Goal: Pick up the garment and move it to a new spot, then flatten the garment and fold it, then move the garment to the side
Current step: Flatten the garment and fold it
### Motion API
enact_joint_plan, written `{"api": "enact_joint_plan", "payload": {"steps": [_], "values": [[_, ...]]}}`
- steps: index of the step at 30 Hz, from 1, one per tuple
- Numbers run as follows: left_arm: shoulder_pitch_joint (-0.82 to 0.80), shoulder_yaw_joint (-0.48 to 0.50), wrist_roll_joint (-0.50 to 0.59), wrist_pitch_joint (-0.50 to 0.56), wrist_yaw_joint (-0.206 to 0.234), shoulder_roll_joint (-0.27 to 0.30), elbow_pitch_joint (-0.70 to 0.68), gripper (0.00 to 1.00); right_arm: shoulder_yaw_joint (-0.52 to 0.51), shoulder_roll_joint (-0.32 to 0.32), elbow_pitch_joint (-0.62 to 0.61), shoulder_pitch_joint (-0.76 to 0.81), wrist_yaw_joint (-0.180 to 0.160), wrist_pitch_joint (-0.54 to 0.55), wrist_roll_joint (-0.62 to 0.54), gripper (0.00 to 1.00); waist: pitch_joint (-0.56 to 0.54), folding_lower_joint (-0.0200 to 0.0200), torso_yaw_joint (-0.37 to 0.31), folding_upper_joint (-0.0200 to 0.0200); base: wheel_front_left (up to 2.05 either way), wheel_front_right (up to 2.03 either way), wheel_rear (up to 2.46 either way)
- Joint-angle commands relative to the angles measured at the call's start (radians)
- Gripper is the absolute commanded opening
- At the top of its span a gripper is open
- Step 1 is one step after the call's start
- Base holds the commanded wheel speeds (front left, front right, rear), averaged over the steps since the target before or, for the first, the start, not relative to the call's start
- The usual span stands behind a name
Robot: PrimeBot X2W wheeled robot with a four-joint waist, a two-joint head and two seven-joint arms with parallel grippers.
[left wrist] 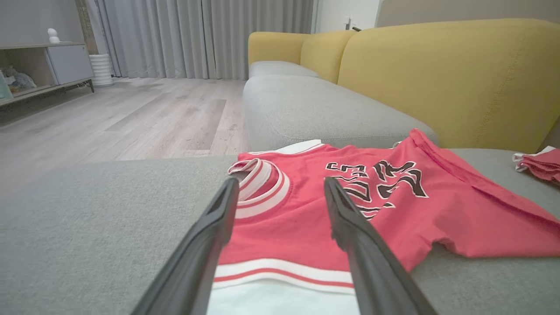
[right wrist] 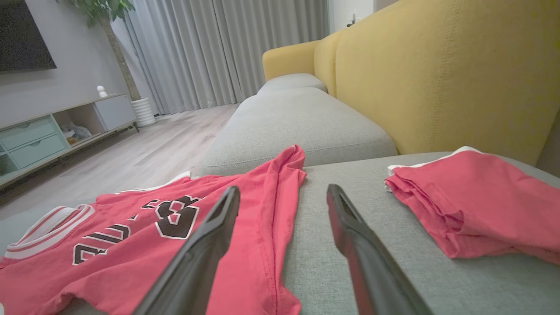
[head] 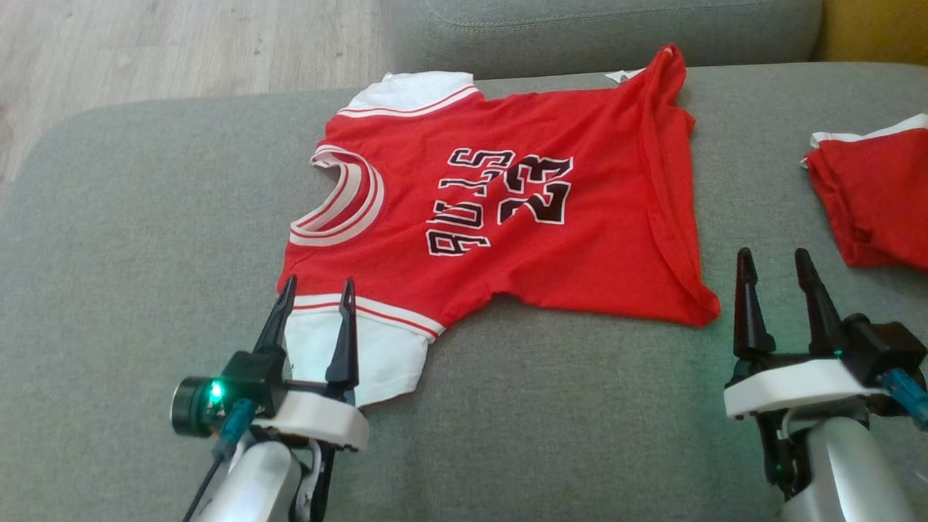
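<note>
A: Where does the jersey (head: 493, 217) lie?

B: Spread face up around the middle of the grey seat cushion (head: 145, 239), lettering showing. Its collar (head: 341, 203) points to the cushion's left edge and its hem (head: 674, 188) to the right edge, so the long axis runs across the robot, side to side. The far sleeve (head: 406, 90) reaches the cushion's far edge, and the near sleeve (head: 384, 348) points at the near edge.

A: Flat enough?

B: Mostly. The hem side is rucked into a ridge, and its far corner rides up at the far edge.

A: And the fingers?

B: The left gripper (head: 320, 284) has its fingers spread with nothing in them, straddling the near sleeve at its striped band. In the left wrist view the white cloth lies between and below the fingers. Whether the tips touch it I cannot tell. The right gripper (head: 772, 255) is spread and empty too, over bare cushion just beside the hem's near corner. It sits between the jersey and a folded red garment (head: 870, 196) at the right edge.

A: Which arm is nearer?

B: The left, I judge, since it stands over the sleeve. The right needs a small shift leftward to reach the hem corner. With one arm at each end of the long axis, the fold likely carries the near side towards the far edge.

A: Risk?

B: Pinching cushion fabric along with the thin sleeve.
</note>
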Motion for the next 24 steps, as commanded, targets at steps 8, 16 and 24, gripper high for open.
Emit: {"api": "enact_joint_plan", "payload": {"steps": [8,16,24], "values": [[-0.042,0.036,0.018,0.032,0.005,0.025,0.105,1.0,0.054,-0.002,-0.018,-0.023,-0.001,-0.011,0.011,1.0,0.012,0.0,0.006,-0.0001,0.0,0.0,0.0],[-0.058,0.032,0.033,0.157,0.059,0.061,0.241,1.0,0.067,-0.002,0.003,-0.025,-0.001,-0.011,0.019,1.0,0.031,0.0,-0.004,-0.0001,0.0,0.0,0.0],[-0.059,0.011,0.013,0.22,0.026,0.061,0.268,1.0,0.067,-0.002,0.014,-0.034,-0.001,-0.011,0.026,1.0,0.045,0.0,-0.012,-0.0001,0.0,0.0,0.0]]}}
